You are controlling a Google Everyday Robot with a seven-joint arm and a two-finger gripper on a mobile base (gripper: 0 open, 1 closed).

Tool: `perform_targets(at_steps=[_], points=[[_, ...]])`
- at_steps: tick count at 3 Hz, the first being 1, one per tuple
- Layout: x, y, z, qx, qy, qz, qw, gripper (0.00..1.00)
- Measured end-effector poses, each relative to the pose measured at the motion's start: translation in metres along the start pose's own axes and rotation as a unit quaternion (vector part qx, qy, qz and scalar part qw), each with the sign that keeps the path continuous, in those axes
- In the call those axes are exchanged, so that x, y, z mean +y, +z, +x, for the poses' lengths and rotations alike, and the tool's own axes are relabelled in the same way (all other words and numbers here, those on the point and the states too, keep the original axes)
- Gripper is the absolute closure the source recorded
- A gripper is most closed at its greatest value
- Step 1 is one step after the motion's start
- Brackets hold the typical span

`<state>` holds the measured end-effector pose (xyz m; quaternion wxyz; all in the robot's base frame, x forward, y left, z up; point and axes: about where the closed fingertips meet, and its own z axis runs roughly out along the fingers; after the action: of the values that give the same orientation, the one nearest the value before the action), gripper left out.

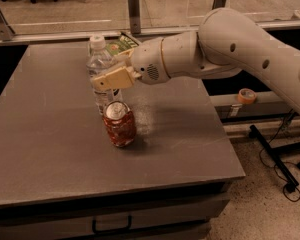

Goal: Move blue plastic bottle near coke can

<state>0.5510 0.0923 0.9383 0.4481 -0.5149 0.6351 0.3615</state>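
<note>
On the worktop [45,134] centre, gripper [102,80] opening at upright blue plastic bottle [99,63] just beyond coke can [119,125]; move looks done, release under way.

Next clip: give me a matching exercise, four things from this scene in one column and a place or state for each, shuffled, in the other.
1. bottle
2. can
3. chip bag
4. tape roll

A. on the low ledge right of the table
B. standing on the table, just in front of the bottle
C. at the fingers of the opening gripper, which is over the table behind the can
D. at the table's far edge, behind the bottle

Pairs: 1-C, 2-B, 3-D, 4-A
</note>
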Motion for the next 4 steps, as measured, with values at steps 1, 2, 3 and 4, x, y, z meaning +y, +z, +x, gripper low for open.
perform_targets(at_steps=[1, 2, 3, 4], points=[[0.003, -0.001, 0.005, 0.003, -0.002, 0.003, 1.0, 0.38], [0.003, -0.004, 0.007, 0.009, -0.005, 0.005, 0.9999, 0.15], [0.003, -0.007, 0.006, 0.014, -0.002, 0.005, 0.9999, 0.0], [0.003, -0.017, 0.002, 0.017, 0.005, 0.016, 0.9997, 0.0]])
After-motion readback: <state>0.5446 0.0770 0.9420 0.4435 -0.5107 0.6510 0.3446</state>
